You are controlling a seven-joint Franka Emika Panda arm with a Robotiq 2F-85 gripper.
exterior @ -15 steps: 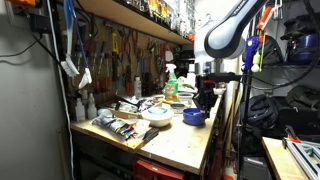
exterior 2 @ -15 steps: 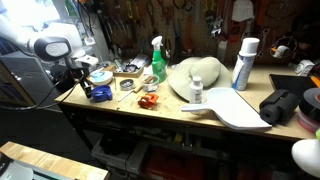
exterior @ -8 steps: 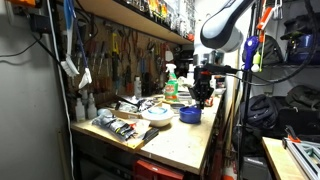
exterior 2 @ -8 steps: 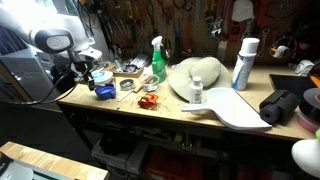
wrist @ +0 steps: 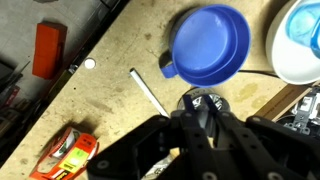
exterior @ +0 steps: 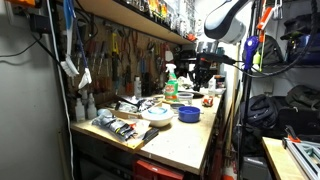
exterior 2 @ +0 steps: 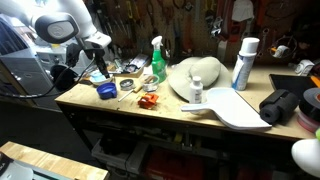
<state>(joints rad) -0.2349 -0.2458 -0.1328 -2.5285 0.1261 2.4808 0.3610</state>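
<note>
Hangs high above the worktop (exterior: pixel 185 140) in both exterior views, likely to stay clear of the clutter below. Points the gripper (wrist: pixel 200 104) straight down with jaws seemingly pressed together and perhaps holding something thin. Looks down on a blue cup (wrist: pixel 210 45) standing upright and free on bare wood, handle on the rod's side, probably for the open room around it. Shows a white bowl (wrist: pixel 300 40) near the cup and a thin rod (wrist: pixel 150 92) just beside it, neither touched.

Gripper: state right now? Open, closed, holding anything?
Gripper: nearly closed, perhaps on something thin; its two fingers show close together in the wrist view. It is not holding the blue cup, which sits on the bench below.
</note>
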